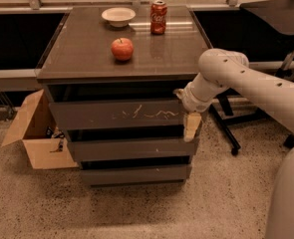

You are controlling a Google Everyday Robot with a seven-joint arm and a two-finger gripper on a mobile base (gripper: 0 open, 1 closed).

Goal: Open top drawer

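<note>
The top drawer [116, 114] is the wide grey-brown front with pale squiggly scratches, just under the dark cabinet top [86, 59]. A dark gap shows above and below it. My gripper [191, 126] hangs from the white arm [236, 78] at the drawer's right end, pointing down over the right edge of the drawer front, with its pale tip reaching the gap above the middle drawer [131, 148].
On the cabinet top stand a red apple [122, 49], a red soda can [158, 17] and a white bowl [118, 16]. An open cardboard box [34, 133] sits on the floor to the left. Office chair legs [226, 128] stand to the right. The bottom drawer [134, 174] is below.
</note>
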